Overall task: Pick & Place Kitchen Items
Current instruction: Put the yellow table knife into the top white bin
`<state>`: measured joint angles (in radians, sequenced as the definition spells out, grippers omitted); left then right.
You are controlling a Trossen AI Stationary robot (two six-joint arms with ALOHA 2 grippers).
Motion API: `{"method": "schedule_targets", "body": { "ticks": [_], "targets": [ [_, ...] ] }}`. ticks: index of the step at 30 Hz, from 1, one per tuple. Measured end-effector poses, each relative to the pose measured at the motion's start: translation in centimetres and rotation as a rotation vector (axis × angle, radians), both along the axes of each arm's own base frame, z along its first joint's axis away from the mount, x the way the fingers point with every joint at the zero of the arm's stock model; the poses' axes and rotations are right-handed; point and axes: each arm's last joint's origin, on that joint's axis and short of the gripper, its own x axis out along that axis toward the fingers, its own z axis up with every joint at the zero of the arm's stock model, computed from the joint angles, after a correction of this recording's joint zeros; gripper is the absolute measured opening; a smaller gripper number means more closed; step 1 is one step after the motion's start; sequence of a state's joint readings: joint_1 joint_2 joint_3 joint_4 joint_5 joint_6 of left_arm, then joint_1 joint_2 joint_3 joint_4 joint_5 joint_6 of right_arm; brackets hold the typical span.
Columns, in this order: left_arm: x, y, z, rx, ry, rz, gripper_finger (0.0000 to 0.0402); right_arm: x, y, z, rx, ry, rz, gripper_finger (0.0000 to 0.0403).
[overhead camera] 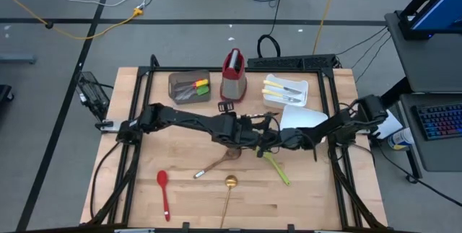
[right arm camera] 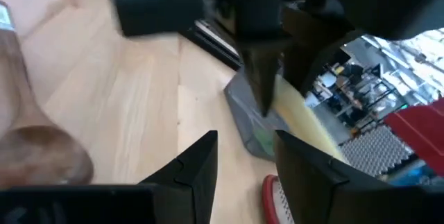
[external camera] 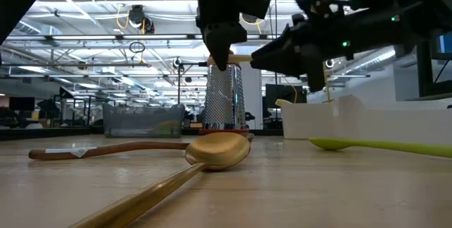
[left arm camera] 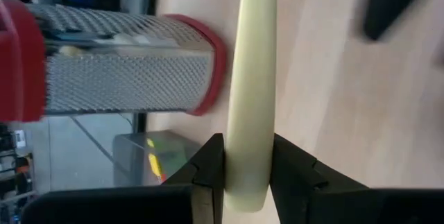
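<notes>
Near the middle of the table [overhead camera: 180, 197], we see the left tool [left arm camera: 246, 175] clamped on a pale yellow handle [left arm camera: 253, 78], lifted above the wood, near the grater [left arm camera: 111, 61]. The right tool [right arm camera: 243, 161] sits just beside it, fingers apart, holding nothing.

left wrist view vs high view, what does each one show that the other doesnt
Only the left wrist view shows the left gripper clamped on a pale yellow handle. Only the high view shows the red spatula, gold spoon, wooden spoon, green utensil, white tray and right gripper. Both show the grater and brown bin.
</notes>
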<state>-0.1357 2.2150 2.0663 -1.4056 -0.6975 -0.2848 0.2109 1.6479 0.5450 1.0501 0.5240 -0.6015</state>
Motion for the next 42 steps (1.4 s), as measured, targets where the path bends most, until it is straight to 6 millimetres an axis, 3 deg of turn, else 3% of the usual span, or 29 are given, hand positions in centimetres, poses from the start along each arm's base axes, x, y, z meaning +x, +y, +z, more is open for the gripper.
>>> {"method": "schedule_targets", "body": {
  "ticks": [5, 15, 23, 34, 42],
  "targets": [
    [-0.1, -0.8, -0.2, -0.112, 0.012, -0.009, 0.0084, 0.4, 0.1, -0.2, -0.056, -0.022, 0.009, 0.0132],
    [0.2, -0.8, -0.2, -0.136, 0.025, -0.063, 0.0085, 0.4, 0.1, 0.0, -0.064, -0.052, 0.007, 0.0132],
    [0.8, -1.4, -0.2, -0.117, 0.045, -0.217, 0.0085, 0.5, -0.7, -0.1, -0.023, -0.048, -0.021, 0.0132],
    [1.3, -1.6, -0.1, -0.106, 0.009, -0.243, 0.0085, 0.5, -1.1, -0.7, -0.012, 0.003, -0.035, 0.0065],
    [1.4, -1.7, -0.1, -0.123, -0.001, -0.248, 0.0086, 0.5, -1.1, -0.7, -0.012, 0.004, -0.036, 0.0062]
  ]
}}
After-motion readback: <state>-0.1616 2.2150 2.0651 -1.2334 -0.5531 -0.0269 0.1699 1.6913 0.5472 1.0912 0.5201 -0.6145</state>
